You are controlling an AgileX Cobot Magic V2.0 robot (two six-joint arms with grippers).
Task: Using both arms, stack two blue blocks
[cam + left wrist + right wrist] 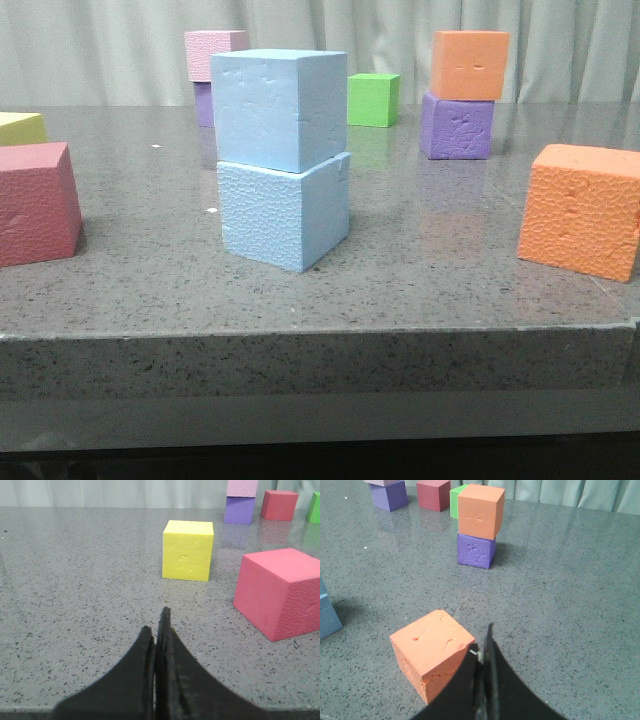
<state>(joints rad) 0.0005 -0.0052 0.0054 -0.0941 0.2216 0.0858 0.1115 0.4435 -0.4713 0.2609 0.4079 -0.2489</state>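
Note:
Two blue blocks stand stacked near the table's front middle in the front view: a smoother one (278,108) rests on a pebbly one (283,215) with a notched top edge, the upper turned slightly. An edge of a blue block (327,612) shows in the right wrist view. Neither arm appears in the front view. My left gripper (156,625) is shut and empty over bare table, away from the stack. My right gripper (483,642) is also shut and empty, next to an orange cube (432,650).
A red cube (35,203) and yellow cube (20,127) sit at the left. An orange cube (583,207) is at the right. Behind stand orange on purple (458,125), a green cube (373,99), and pink on purple (213,54). The table's front edge (320,335) is near.

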